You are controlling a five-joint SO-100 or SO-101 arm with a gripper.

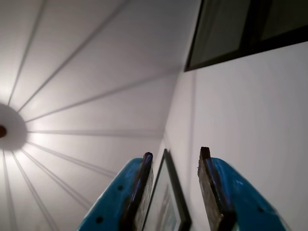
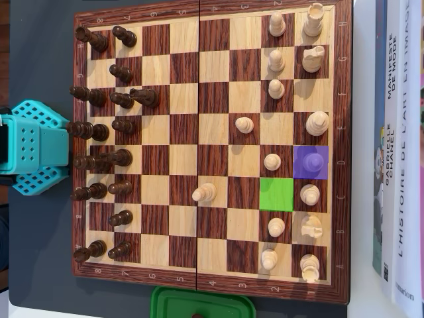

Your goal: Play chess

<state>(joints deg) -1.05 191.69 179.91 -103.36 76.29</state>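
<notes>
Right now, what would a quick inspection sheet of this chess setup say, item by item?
Surface: wooden chessboard on a dark mat, seen from overhead.
Job's things: dark pieces crowd the left side, light pieces the right; one light pawn stands near the middle. A purple square and a green square are highlighted; the purple one looks to hold a piece, tinted purple.
Clutter: books along the right edge; green lidded box below the board.
End effector: open, blue fingers pointing up at the ceiling, holding nothing.
Cables: nothing seen.
Surroundings: teal robot base left of the board; white ceiling, wall, window.
</notes>
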